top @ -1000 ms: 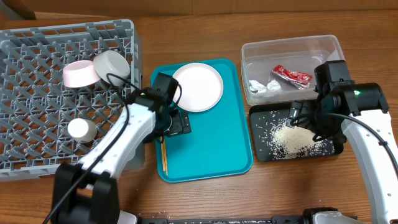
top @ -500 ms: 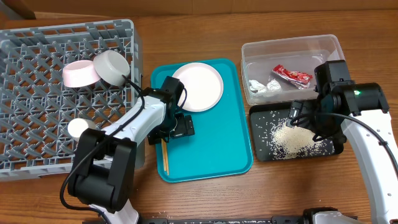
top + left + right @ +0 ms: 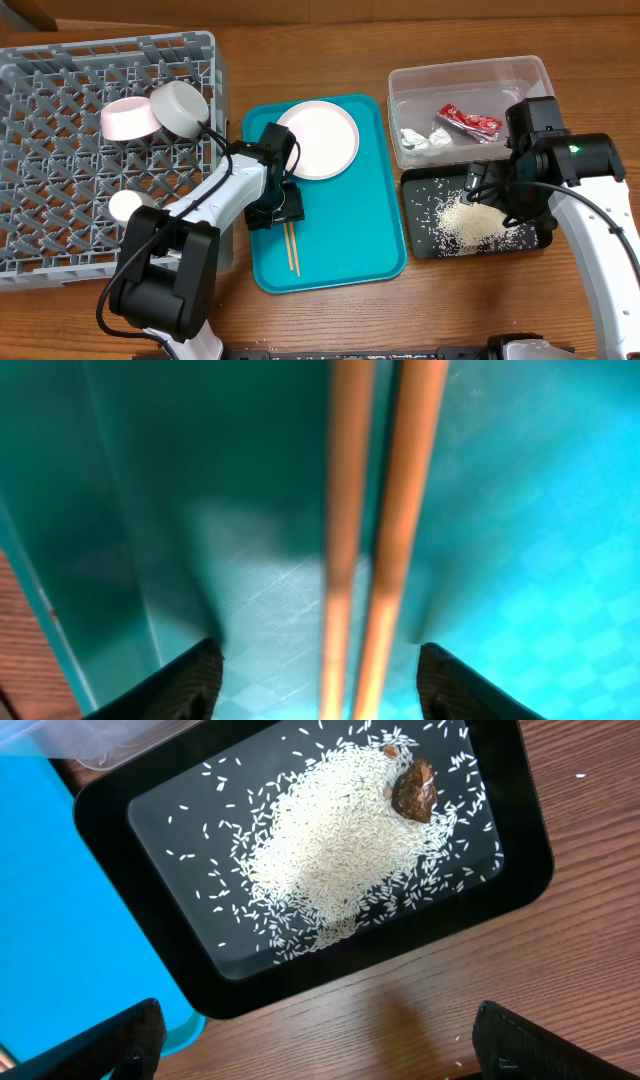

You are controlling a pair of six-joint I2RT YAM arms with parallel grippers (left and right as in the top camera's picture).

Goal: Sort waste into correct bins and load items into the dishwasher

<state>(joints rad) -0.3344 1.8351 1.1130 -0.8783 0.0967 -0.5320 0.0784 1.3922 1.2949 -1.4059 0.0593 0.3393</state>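
Thin wooden chopsticks (image 3: 291,248) lie on the teal tray (image 3: 350,230); in the left wrist view the chopsticks (image 3: 380,530) run between the spread fingers of my left gripper (image 3: 325,685), which is open low over them (image 3: 278,205). My right gripper (image 3: 490,190) is open and empty (image 3: 330,1040) above the black tray (image 3: 150,910), which holds rice (image 3: 340,850) and a brown scrap (image 3: 413,790). The white plate (image 3: 318,139) sits on the teal tray. The pink bowl (image 3: 127,118), grey-green bowl (image 3: 180,107) and white cup (image 3: 130,207) are in the dish rack (image 3: 60,100).
The clear tub (image 3: 500,75) at the back right holds the red wrapper (image 3: 468,121) and crumpled napkin (image 3: 415,140). A few rice grains lie on the wooden table (image 3: 585,780) beside the black tray. The rack's wall stands close to the teal tray's left edge.
The chopsticks have shifted right from the teal tray's left edge towards its middle, and my left gripper has come down over them. The right arm has not moved.
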